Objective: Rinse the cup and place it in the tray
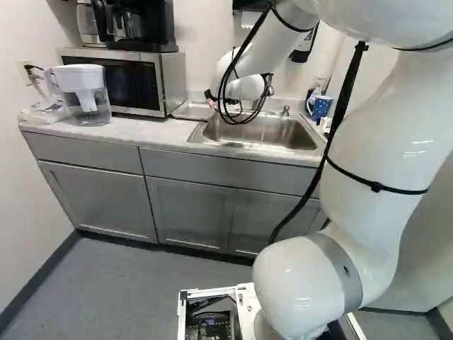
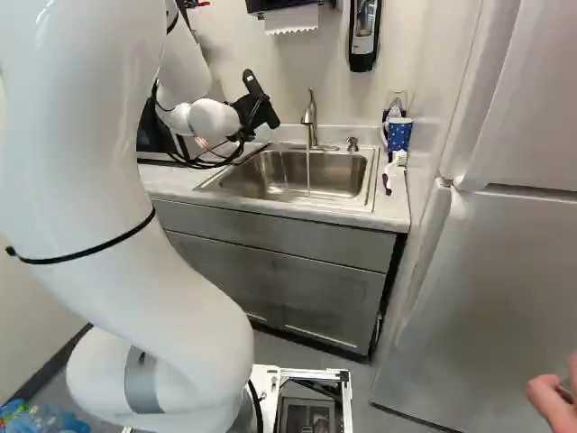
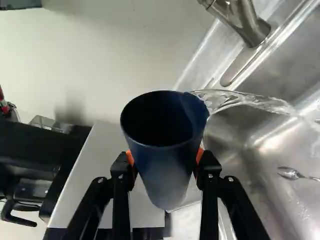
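The black gripper (image 2: 255,110) hangs at the left end of the sink (image 2: 297,173) in the right base view. In the wrist view, the gripper (image 3: 165,159) is shut on a dark blue cup (image 3: 167,170), an orange pad against each side. Its dark mouth faces the camera; the inside is too dark to make out. Clear water (image 3: 250,100) arcs from beside the cup's rim across the sink; whether it enters or leaves the cup I cannot tell. Under the faucet (image 2: 310,117) a thin stream falls. A shiny tray-like surface (image 1: 190,110) lies between microwave and sink.
The microwave (image 1: 134,81) carries a coffee maker (image 1: 141,25); a water pitcher (image 1: 83,92) stands beside it. Right of the sink are a blue dotted cup (image 2: 398,133) and a brush (image 2: 393,168). A spoon (image 3: 292,173) lies in the sink. A person's hand (image 2: 556,404) shows near the fridge (image 2: 487,298).
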Tool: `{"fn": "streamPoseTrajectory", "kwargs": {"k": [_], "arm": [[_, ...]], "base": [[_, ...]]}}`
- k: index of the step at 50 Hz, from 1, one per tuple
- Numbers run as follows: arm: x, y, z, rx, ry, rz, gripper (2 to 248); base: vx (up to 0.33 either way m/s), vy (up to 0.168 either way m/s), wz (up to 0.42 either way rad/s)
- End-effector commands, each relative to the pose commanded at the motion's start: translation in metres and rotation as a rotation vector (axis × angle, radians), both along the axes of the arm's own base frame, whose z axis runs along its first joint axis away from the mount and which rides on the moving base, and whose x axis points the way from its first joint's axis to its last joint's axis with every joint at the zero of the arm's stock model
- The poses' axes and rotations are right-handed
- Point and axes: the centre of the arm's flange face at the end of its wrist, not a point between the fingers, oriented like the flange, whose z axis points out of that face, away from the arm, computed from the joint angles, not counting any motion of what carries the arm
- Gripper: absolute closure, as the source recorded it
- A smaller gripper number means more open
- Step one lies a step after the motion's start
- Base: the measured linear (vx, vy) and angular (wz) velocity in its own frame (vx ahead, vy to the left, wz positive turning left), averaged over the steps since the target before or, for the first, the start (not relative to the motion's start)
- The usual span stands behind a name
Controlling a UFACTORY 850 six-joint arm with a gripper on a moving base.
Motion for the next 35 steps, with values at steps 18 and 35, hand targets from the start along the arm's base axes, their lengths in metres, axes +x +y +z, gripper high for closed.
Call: {"fn": "streamPoseTrajectory", "kwargs": {"k": [18, 35], "arm": [[0.0000, 0.0000, 0.0000, 0.183, 0.020, -0.043, 125], [0.0000, 0.0000, 0.0000, 0.356, 0.039, -0.084, 125]], "base": [[0.000, 0.000, 0.000], [0.000, 0.000, 0.000]]}}
